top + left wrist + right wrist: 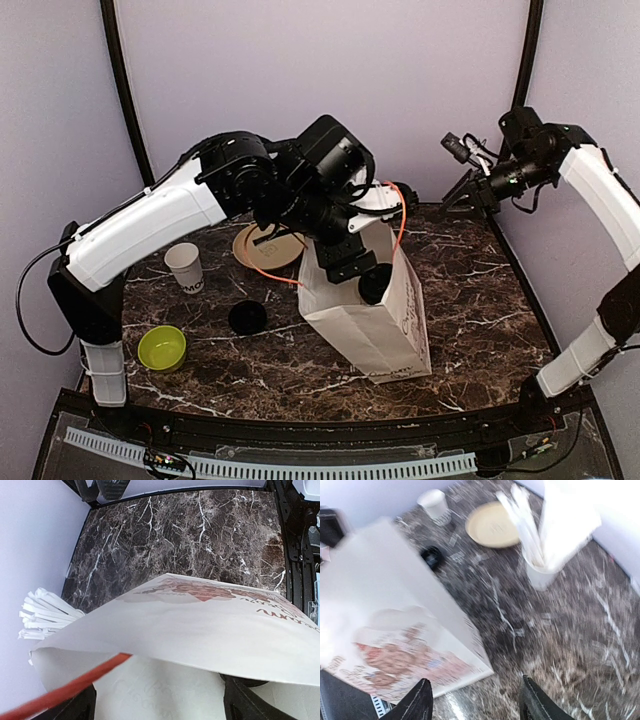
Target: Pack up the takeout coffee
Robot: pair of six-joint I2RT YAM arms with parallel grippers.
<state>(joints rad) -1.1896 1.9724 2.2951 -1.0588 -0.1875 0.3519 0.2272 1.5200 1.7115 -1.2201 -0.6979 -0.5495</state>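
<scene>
Right wrist view motion-blurred, paper bag [390, 605] print unreadable. Bottom edge cuts off left gripper [160, 707]; bag interior hidden.

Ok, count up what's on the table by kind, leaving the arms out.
Paper bag: 1
Lidless white cup: 1
Cup of straws: 1
Tan plate: 1
Green bowl: 1
Black lids: 2
Total: 7
A dark round shape at the bag's mouth is the second black lid.

Marble table [480, 300]: bag [385, 320], bowl [162, 347], perhaps plate [262, 243]
</scene>
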